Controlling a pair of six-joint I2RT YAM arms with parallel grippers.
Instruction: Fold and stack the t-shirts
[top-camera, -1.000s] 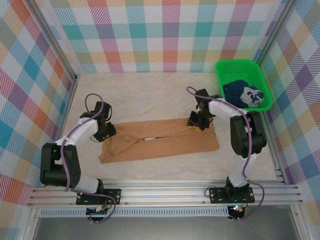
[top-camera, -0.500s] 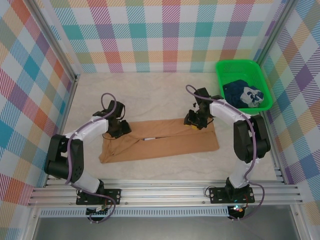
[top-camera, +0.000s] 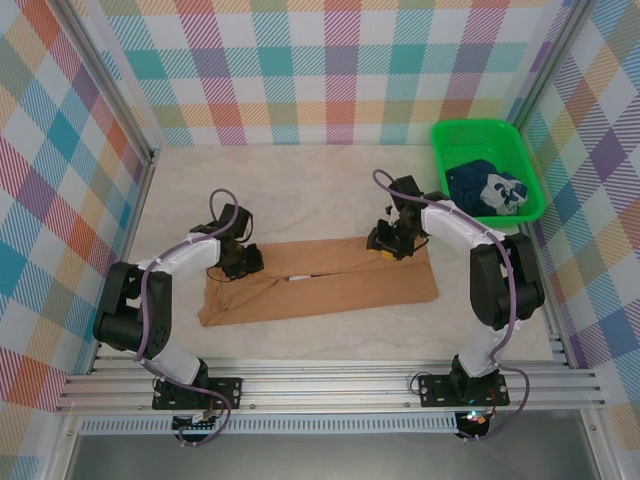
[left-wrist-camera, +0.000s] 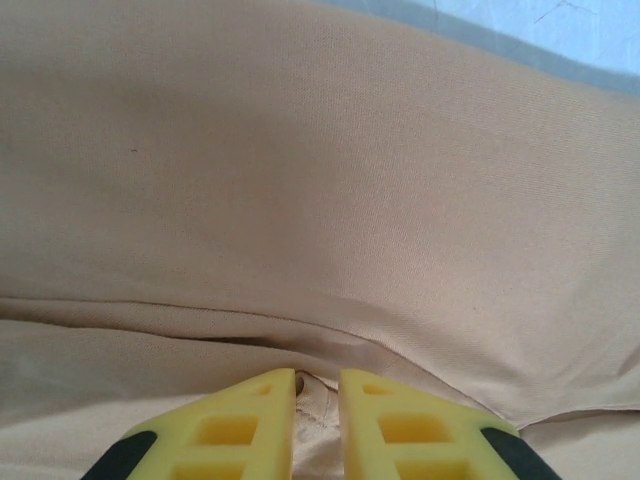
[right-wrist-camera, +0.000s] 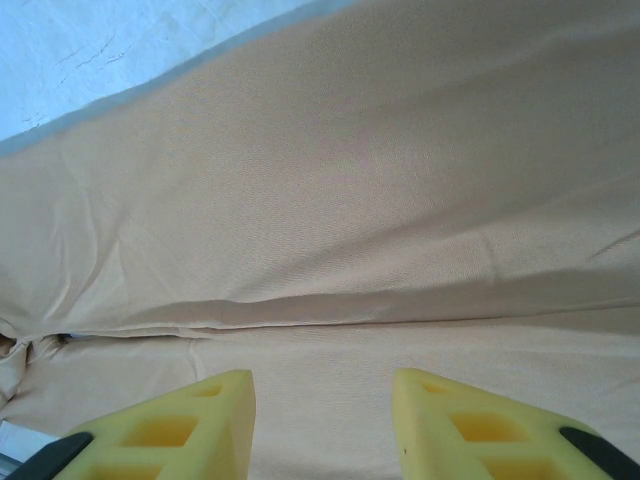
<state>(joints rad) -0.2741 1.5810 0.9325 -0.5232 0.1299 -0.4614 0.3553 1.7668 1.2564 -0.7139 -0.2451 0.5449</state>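
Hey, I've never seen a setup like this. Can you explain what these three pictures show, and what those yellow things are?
These are two robot arms bolted at the near edge of a table. One picture looks down from above. The other two come from small cameras on each wrist, and the yellow blocks are each arm's own fingers. A tan shirt lies in a long strip on the table. A green basket at the back right holds a dark navy shirt. The left end effector is slightly open just over the tan shirt, holding nothing. The right end effector is open over the cloth, holding nothing.
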